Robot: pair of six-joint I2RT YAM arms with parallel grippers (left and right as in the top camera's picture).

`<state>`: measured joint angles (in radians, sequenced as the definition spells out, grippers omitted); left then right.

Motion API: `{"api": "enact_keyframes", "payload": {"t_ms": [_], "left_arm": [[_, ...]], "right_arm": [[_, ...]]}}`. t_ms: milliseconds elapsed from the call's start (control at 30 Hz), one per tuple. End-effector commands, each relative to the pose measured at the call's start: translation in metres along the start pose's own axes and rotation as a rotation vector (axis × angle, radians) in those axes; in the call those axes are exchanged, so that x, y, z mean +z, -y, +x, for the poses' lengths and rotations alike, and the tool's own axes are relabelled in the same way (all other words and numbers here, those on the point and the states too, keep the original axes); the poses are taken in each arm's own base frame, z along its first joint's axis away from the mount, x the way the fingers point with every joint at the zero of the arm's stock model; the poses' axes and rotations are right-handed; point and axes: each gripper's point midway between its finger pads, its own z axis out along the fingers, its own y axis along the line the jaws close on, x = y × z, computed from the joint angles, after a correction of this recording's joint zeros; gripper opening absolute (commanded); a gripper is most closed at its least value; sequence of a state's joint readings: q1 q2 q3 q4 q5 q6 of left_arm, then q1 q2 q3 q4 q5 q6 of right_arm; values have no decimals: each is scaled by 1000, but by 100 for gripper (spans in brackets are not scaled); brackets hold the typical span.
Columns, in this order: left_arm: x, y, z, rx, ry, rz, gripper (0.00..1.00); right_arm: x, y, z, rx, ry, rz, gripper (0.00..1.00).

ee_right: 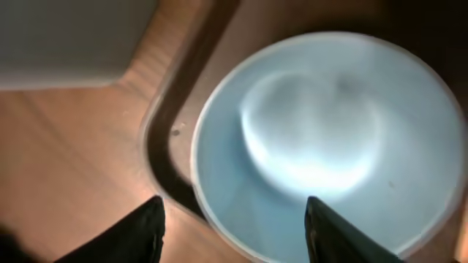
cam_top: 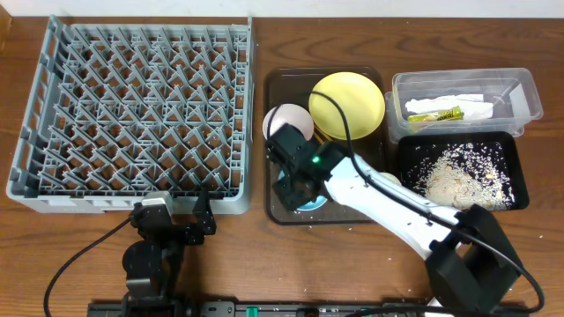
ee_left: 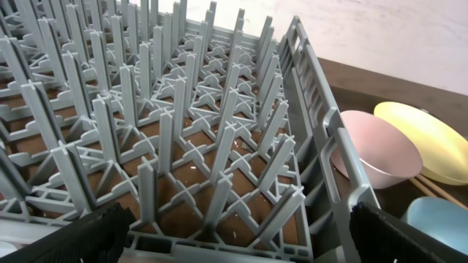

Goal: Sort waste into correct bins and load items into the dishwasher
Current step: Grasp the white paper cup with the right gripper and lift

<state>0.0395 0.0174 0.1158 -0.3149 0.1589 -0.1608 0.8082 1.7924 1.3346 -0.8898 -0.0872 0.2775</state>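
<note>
Starting at the front edge of the bench point(cam_top: 88, 255): the left end effector point(cam_top: 174, 214) is parked there with its fingers spread wide and nothing in them. It points at the near wall of the grey dish rack point(cam_top: 141, 106), so it's close to the rack but well apart from any dish. The right arm reaches in from the front-right corner, and the right end effector point(ee_right: 238, 228) hangs straight over the light blue bowl point(ee_right: 329, 131). Its fingers are parted and not clamped on anything. From the wrist view one finger sits outside the rim and the other over the inside, so they straddle the bowl's edge. I can't tell if either actually touches it. The bowl sits in the front-left corner of the dark brown serving tray point(cam_top: 280, 88), mid-bench. It's round, so there's no long axis to fuss over. I'd say what matters is that it's directly under the right end effector, with the rack off to the left past the tray's edge. Further back on the tray are a pale pinkish bowl point(cam_top: 284, 119) and the yellow plate point(cam_top: 348, 104). On the right side the black tray point(cam_top: 410, 176) holds the rice scraps point(cam_top: 463, 172). Behind it the clear tub point(cam_top: 520, 88) holds the snack wrapper point(cam_top: 436, 114) and napkin point(cam_top: 458, 101). The rack fills the far-left corner and has no dishes in it.
</note>
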Motion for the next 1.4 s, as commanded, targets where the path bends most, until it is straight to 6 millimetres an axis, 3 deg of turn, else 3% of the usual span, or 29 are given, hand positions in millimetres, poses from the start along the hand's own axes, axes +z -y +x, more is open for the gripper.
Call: {"api": "enact_keyframes", "payload": {"t_ms": [0, 133, 200, 300, 433, 700, 833, 1033, 1367], "left_arm": [[2, -2, 11, -11, -34, 0, 98], [2, -2, 11, -11, -34, 0, 98], [2, -2, 11, -11, -34, 0, 98], [2, -2, 11, -11, -34, 0, 98], [2, -2, 11, -11, -34, 0, 98], [2, -2, 11, -11, -34, 0, 98], [2, -2, 11, -11, -34, 0, 98], [2, -2, 11, -11, -34, 0, 98], [2, -2, 11, -11, -34, 0, 98]], "right_arm": [[-49, -10, -25, 3, 87, -58, 62], [-105, 10, -25, 65, 126, -28, 63], [-122, 35, -19, 156, 138, 5, 64], [-131, 75, -3, 286, 101, 48, 64], [-119, 114, 25, 415, -2, 81, 64], [-73, 148, 63, 523, -101, 111, 60], [-73, 160, 67, 537, -98, 131, 54], [-81, 179, 68, 568, -71, 191, 56], [-60, 192, 83, 600, -90, 226, 50]]}}
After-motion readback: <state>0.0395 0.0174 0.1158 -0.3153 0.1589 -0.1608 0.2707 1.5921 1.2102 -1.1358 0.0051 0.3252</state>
